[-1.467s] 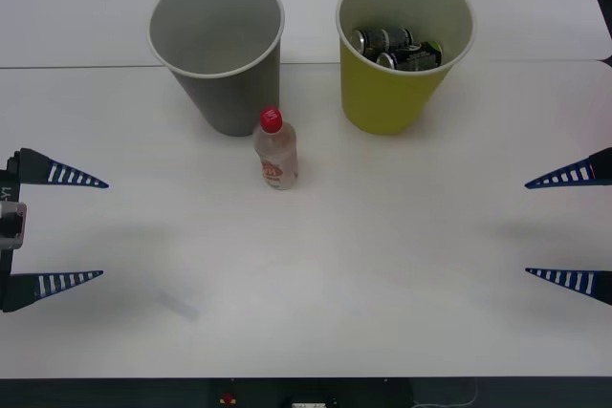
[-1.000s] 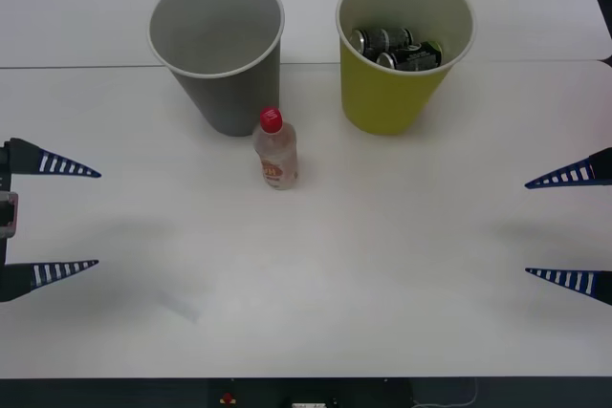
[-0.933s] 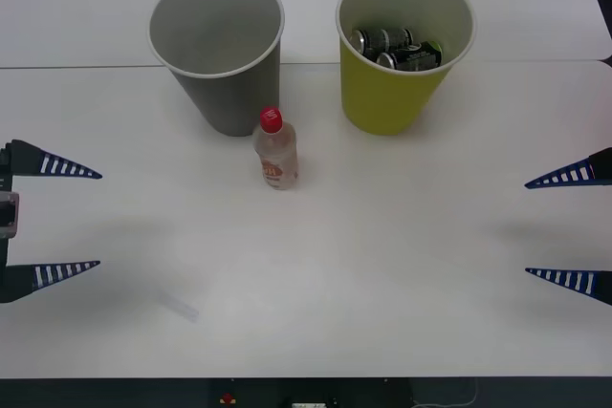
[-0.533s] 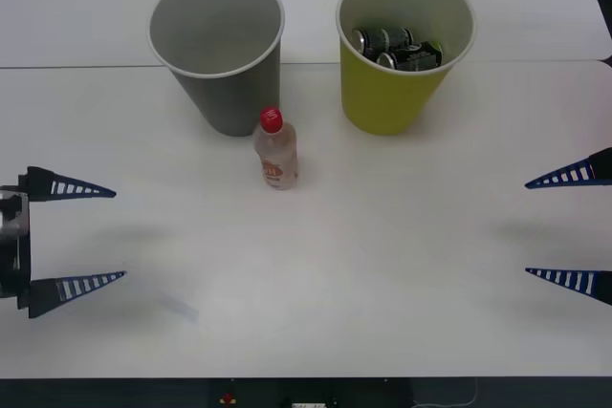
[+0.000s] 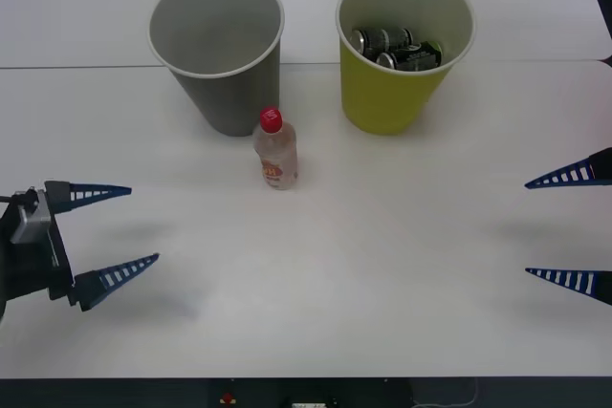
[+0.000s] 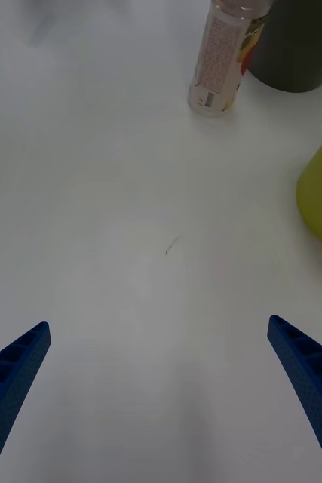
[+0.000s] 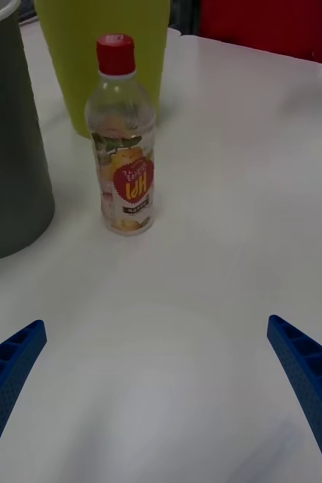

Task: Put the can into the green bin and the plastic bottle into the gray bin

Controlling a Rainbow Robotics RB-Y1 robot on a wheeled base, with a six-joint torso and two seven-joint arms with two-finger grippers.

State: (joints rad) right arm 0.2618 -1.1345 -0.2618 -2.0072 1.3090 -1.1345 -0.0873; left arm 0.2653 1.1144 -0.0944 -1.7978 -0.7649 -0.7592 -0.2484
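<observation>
The plastic bottle (image 5: 275, 152) stands upright on the white table, just in front of the gray bin (image 5: 218, 53); it shows with its red cap in the left wrist view (image 7: 123, 143) and its lower body in the right wrist view (image 6: 222, 59). The green bin (image 5: 404, 50) stands to the right with cans (image 5: 394, 47) lying inside. My left gripper (image 5: 122, 229) hangs open over the table's left front, turned toward the bottle with a wide gap between. My right gripper (image 5: 566, 226) stays open at the far right edge.
The white table (image 5: 382, 265) stretches bare between the two grippers and in front of the bottle. A seam (image 5: 86, 66) runs across the table behind the bins. Something red (image 7: 266, 23) stands beyond the table's far edge.
My left gripper has moved inward from the left edge and swung toward the bottle, its fingers now angled. The bottle, bins and right gripper have not moved.
</observation>
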